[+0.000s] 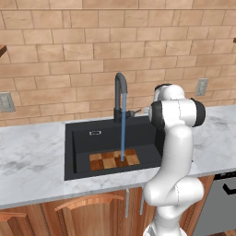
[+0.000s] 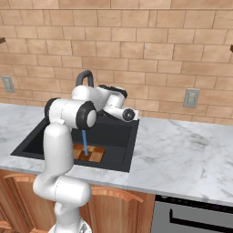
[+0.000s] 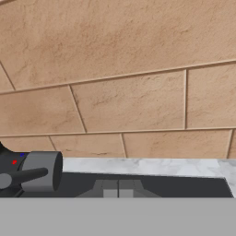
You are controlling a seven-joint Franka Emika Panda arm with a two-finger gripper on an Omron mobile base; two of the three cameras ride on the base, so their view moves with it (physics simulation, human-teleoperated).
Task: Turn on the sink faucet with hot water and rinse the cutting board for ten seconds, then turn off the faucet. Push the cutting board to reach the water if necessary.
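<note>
The black sink [image 1: 78, 147] is set in the marble counter [image 1: 32, 156]. The dark gooseneck faucet [image 1: 120, 94] stands at its back rim, and a thin blue stream of water [image 1: 123, 133] runs from the spout. The stream lands on the checkerboard cutting board [image 1: 110, 160], which lies flat on the basin floor near the front. The right base view has the same water [image 2: 85, 142] and cutting board [image 2: 93, 154]. My gripper [image 3: 118, 188] is shut on nothing, just right of the faucet's base and thin lever [image 3: 25, 176], with its tips apart from the lever.
A brick wall [image 3: 129, 78] rises close behind the counter. Wall outlets [image 1: 201, 86] [image 1: 6, 102] sit either side of the sink. Wooden cabinets [image 1: 87, 209] are below, and a dark appliance front [image 2: 191, 218] is under the counter on the right.
</note>
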